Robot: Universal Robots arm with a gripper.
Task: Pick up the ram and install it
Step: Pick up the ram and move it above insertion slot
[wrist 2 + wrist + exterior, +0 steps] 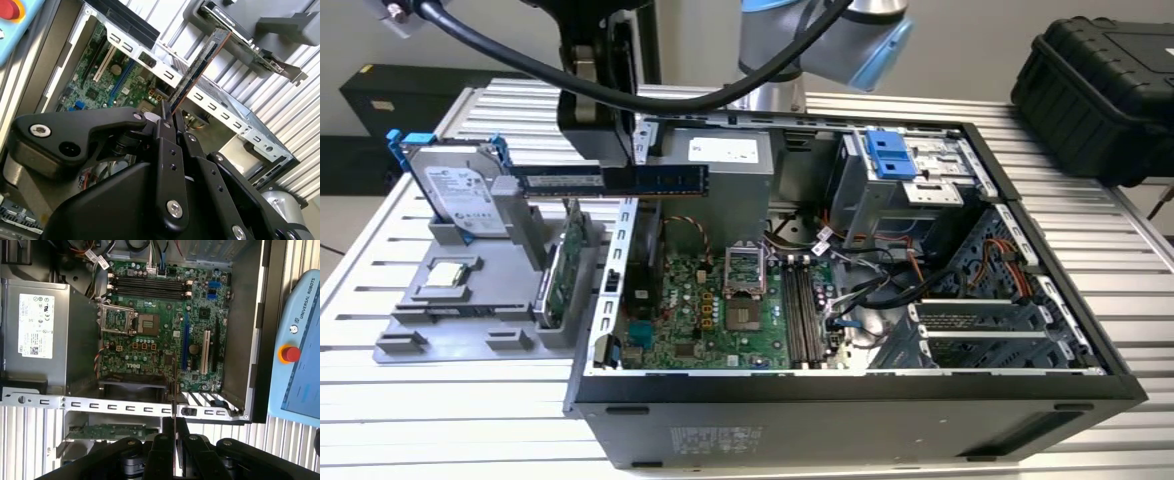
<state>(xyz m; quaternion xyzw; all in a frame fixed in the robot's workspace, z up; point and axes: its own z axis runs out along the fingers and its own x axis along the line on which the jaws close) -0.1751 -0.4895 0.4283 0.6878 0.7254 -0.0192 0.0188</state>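
Gripping one ram (196, 66), the hand (168, 107) hangs over one open computer case (854, 395) edge

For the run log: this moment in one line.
fingers: shut on ram | ram: held over case edge, not installed | slots: empty

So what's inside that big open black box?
A green motherboard with a processor socket, memory slots, a grey power supply and cables. Whatever lies beneath the power supply is covered.

Open computer case (854, 392), motherboard (165, 330), grey power supply (75, 355), upright hard drive (454, 190), black carry case (1101, 75)
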